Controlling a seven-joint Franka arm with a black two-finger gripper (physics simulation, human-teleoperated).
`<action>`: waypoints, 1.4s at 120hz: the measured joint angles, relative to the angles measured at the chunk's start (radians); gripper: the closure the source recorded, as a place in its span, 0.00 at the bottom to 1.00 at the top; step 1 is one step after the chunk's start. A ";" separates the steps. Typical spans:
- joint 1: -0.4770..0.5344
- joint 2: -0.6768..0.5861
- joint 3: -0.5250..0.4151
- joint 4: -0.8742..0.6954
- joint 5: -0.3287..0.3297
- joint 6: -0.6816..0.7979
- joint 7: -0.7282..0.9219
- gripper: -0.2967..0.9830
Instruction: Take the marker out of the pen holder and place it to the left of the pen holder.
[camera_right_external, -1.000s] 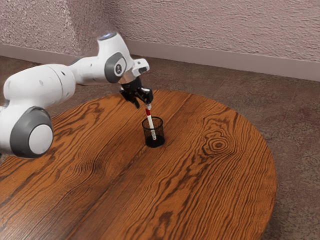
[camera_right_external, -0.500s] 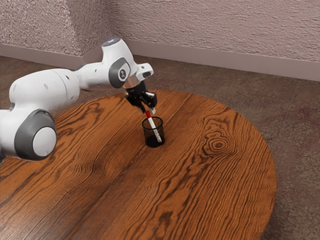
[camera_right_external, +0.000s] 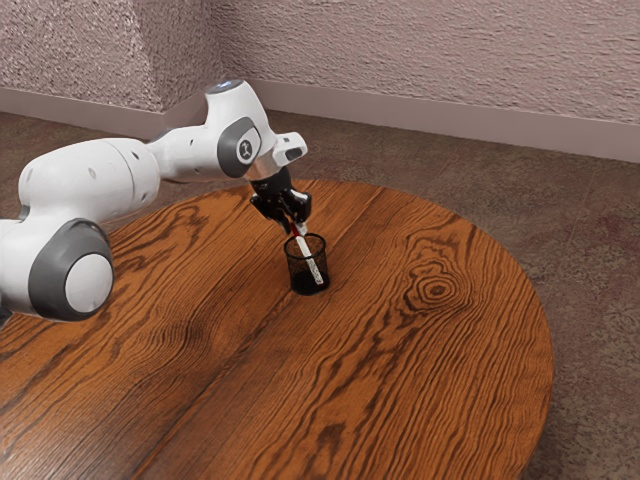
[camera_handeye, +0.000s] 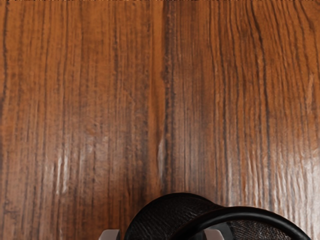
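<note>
1. The black two-finger claw (camera_right_external: 296, 228) is above the mouth of the pen holder, pointing down at a slant. Its fingers (camera_handeye: 109, 235) stand apart, with a gap between their pale grey tips in the wrist view. I can't tell whether either one touches the marker.
2. The slim white marker with a red upper part (camera_right_external: 312, 265) is in the holder, its top reaching up between the fingers. It leans, top toward the exterior view's left and lower end toward the exterior view's right. Dark print runs along its lower part.
3. Around it is the round black mesh pen holder (camera_right_external: 295, 283), upright, with a thick dark rim. In the wrist view, part of that rim lies between and beyond the fingertips.
4. Beneath is the round brown wooden desk (camera_right_external: 430, 360), strongly grained, with a ringed knot on the holder's side toward the exterior view's right.
5. The white arm with grey joint covers (camera_right_external: 85, 180) comes in from the exterior view's left.
6. Farther out are the mottled brown floor (camera_right_external: 600, 250) and a rough, pinkish-grey wall (camera_right_external: 420, 60) with a smooth baseboard (camera_right_external: 420, 128).
</note>
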 joint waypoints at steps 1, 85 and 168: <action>0.000 0.000 0.000 0.000 0.000 0.000 0.000 0.66; 0.001 -0.113 0.005 -0.091 0.025 0.002 -0.023 0.83; 0.032 -0.252 0.130 -0.316 0.164 0.252 -0.119 0.84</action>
